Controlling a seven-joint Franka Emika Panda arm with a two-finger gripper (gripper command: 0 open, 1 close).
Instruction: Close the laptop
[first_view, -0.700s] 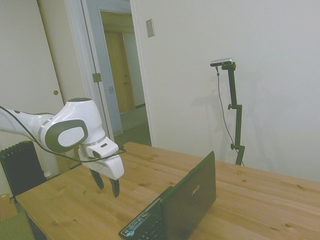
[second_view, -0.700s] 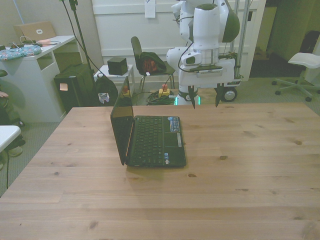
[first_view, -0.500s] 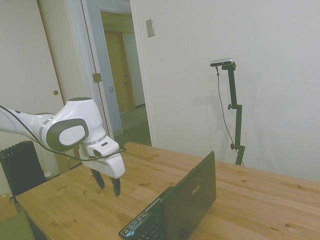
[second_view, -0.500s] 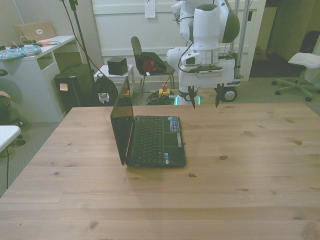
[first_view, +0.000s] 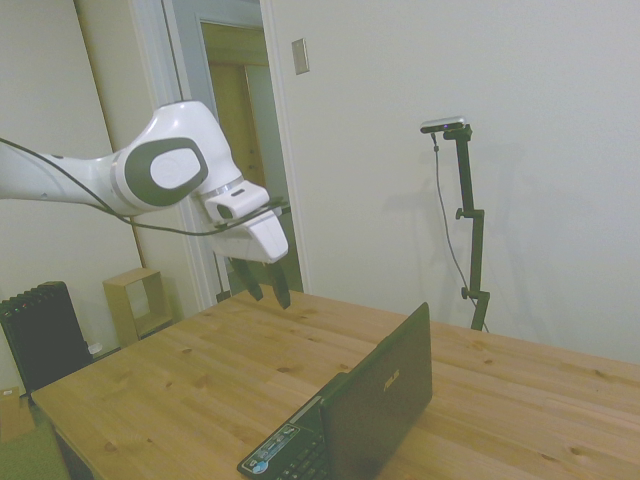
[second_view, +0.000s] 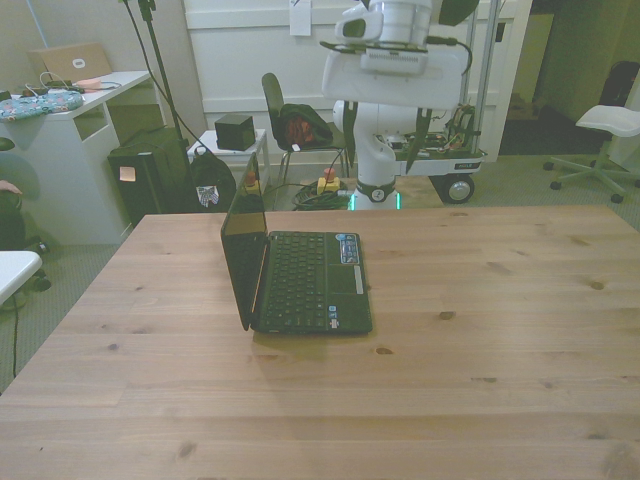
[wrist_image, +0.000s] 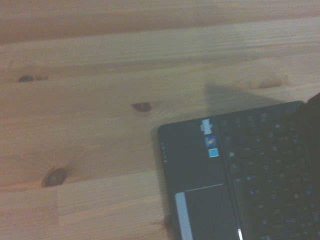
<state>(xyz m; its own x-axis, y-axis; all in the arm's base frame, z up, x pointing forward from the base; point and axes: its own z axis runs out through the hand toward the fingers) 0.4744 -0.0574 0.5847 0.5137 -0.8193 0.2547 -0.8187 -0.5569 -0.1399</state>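
step: laptop (second_view: 300, 275) is being approached, standing open on the table (second_view: 480, 330), lid upright at the front view's left | gripper (first_view: 267, 287): jaws are being held apart, empty, high above | advice: lid's back should be pushed from its top edge; slowly

Table (second_view: 480, 300): pale wood planks, visible grain, dark knots, smooth satin finish. Laptop (second_view: 300, 280): black plastic look, matt keyboard deck, glossy dark screen, small shiny coloured stickers (wrist_image: 210, 141) at palm-rest corner, silvery logo on lid. Gripper (first_view: 266, 290): glossy white plastic-looking shell, dark matt fingers (first_view: 282, 290).
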